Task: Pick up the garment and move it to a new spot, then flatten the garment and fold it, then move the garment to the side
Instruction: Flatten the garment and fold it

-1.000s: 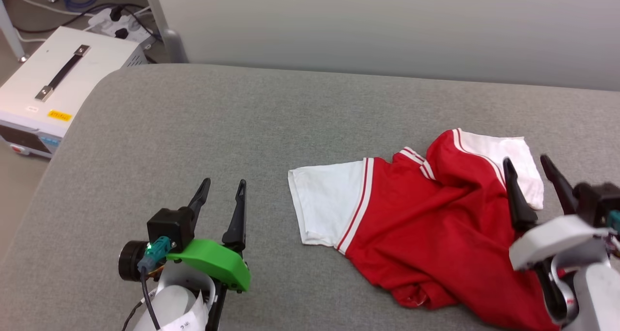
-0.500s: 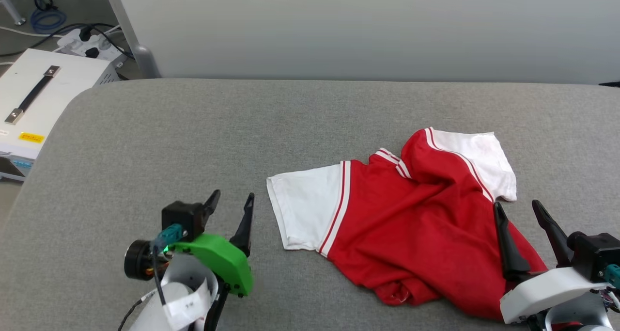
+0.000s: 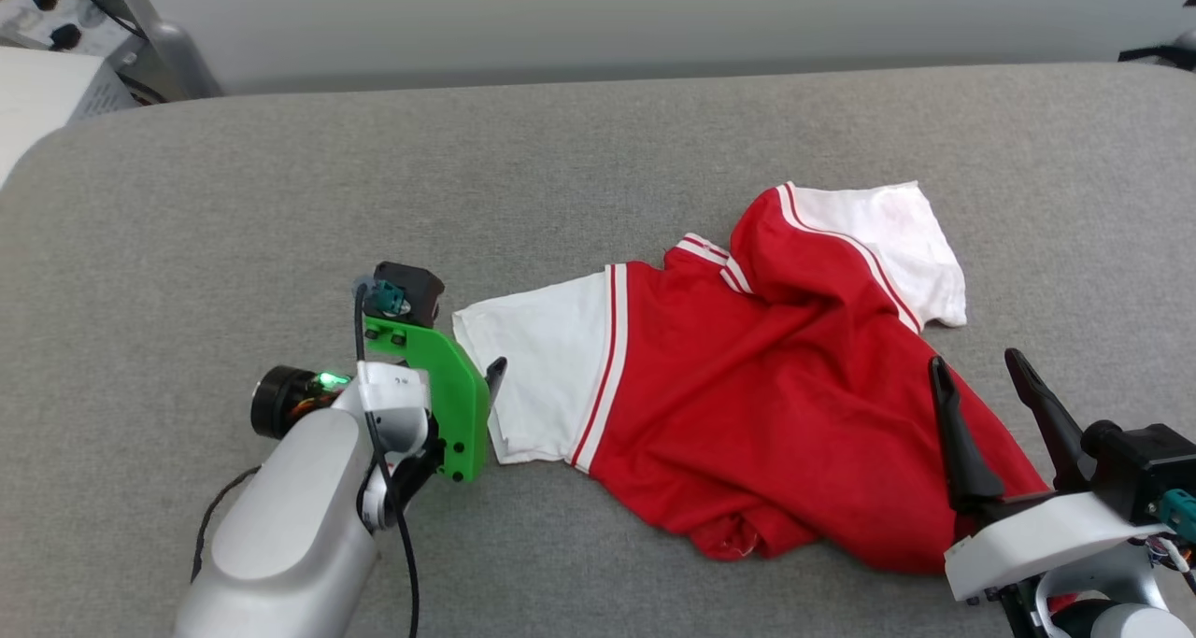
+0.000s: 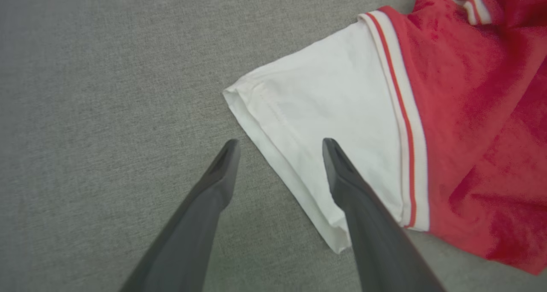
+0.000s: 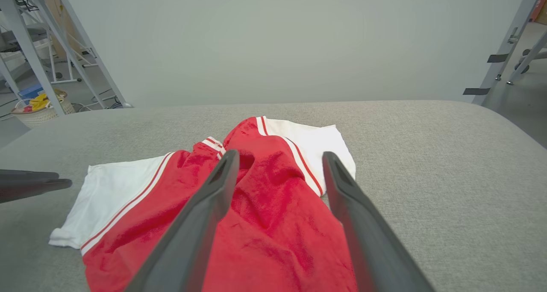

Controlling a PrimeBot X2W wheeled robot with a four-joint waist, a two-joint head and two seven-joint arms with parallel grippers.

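Note:
The garment (image 3: 747,386), a red shirt with white sleeves and red-white striped trim, lies crumpled on the grey table, right of centre. My left gripper (image 3: 486,376) is tipped down at the left white sleeve (image 4: 324,91). In the left wrist view the left gripper (image 4: 280,144) is open, one finger over the sleeve and the other over bare table, straddling the sleeve's hem. My right gripper (image 3: 976,362) stands open above the garment's near right part; in the right wrist view the right gripper (image 5: 280,155) has its fingers spread over the red cloth (image 5: 265,223). No numerals show.
The grey padded table (image 3: 280,199) stretches wide to the left and behind the garment, with rounded corners. A white box (image 3: 37,87) and cables sit off its far left corner. A pale wall runs behind. Metal frames and a basket (image 5: 40,108) stand beyond.
The head camera has shifted. My left gripper has swung right and tipped down onto the white sleeve's edge. My right gripper has drawn back toward the garment's near right part. Both stay open.

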